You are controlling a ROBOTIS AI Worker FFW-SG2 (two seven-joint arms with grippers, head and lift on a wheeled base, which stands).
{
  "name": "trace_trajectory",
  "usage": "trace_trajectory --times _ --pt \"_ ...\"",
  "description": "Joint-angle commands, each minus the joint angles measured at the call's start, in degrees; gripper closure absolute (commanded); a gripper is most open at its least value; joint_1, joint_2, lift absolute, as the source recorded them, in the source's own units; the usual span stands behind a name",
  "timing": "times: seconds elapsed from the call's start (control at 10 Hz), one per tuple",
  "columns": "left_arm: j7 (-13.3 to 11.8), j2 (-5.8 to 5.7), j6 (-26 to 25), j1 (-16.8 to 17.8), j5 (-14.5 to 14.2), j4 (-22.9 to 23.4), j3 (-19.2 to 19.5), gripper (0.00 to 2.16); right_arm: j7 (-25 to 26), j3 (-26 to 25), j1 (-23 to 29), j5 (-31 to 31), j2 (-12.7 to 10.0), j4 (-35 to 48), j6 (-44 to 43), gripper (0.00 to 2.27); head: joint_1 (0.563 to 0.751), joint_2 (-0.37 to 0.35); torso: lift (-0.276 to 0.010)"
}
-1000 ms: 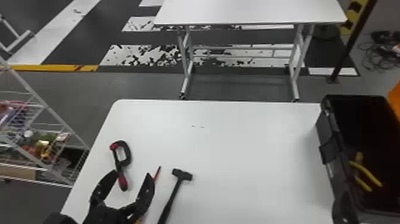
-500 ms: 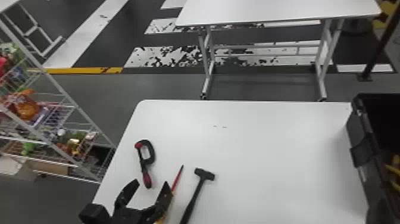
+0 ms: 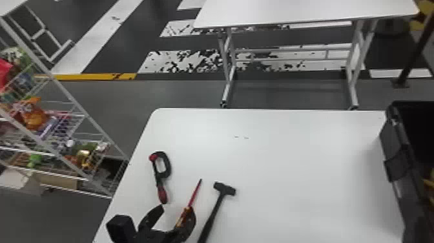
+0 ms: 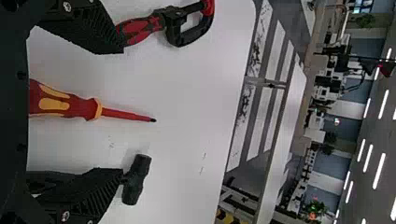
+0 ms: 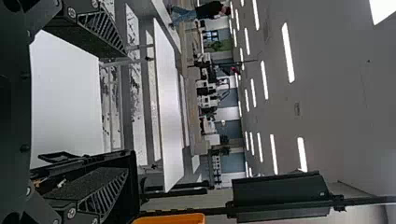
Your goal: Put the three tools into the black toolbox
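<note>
At the lower left in the head view, my left gripper (image 3: 176,211) stands open over the screwdriver (image 3: 194,194), with the clamp (image 3: 162,176) to its left and the hammer (image 3: 215,208) to its right. The left wrist view has the red and yellow screwdriver (image 4: 70,103) between the spread fingers of my left gripper (image 4: 122,111), gripped by neither. The hammer head (image 4: 136,179) is beyond one fingertip, the clamp handle (image 4: 140,31) beyond the other. The black toolbox (image 3: 407,181) stands open at the right. In the right wrist view, my right gripper (image 5: 125,109) is open near the toolbox (image 5: 133,186).
The white table (image 3: 290,168) carries the tools and meets the toolbox on the right. A wire shelf (image 3: 74,103) with colourful goods stands left of it, and a second white table (image 3: 300,11) stands farther back. An orange object (image 5: 170,219) is near the toolbox.
The head view has turned left, shifting table, tools and toolbox rightward in it. Against the tools, my left gripper has moved slightly nearer the screwdriver. The tools lie as before.
</note>
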State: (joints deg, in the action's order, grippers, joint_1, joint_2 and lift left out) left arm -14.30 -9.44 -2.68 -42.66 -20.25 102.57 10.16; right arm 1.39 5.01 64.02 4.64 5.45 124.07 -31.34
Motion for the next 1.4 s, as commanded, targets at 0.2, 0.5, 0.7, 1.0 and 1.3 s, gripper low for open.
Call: trace_trajectory --times 0.2,0.5,0.7,1.0,1.3 --pt "3.40 0.30 -6.60 0.47 5.48 1.67 -0.76 0.10 0.01 0.00 -0.21 0.02 0.00 -0.32 -0.87 0.13 0.695 0.241 -0.051" --pt "6.30 0.21 -11.17 0.21 10.58 4.57 -1.19 0.10 0.01 -0.09 -0.21 0.20 0.00 -0.76 -2.10 0.13 0.695 0.253 -0.051" --pt "6.21 0.21 -13.10 0.29 10.67 5.10 -1.37 0.10 0.01 -0.09 -0.30 0.28 0.00 -1.03 -2.98 0.13 0.695 0.255 -0.051" --pt "5.42 0.21 -15.56 1.09 10.49 4.66 -1.37 0.15 0.01 -0.09 -0.21 0.55 0.00 -1.29 -5.09 0.13 0.695 0.244 -0.051" --pt "4.36 0.21 -16.44 1.88 10.40 4.22 -1.37 0.46 0.01 -0.18 -0.04 0.55 0.00 -1.29 -5.26 0.13 0.695 0.238 -0.051"
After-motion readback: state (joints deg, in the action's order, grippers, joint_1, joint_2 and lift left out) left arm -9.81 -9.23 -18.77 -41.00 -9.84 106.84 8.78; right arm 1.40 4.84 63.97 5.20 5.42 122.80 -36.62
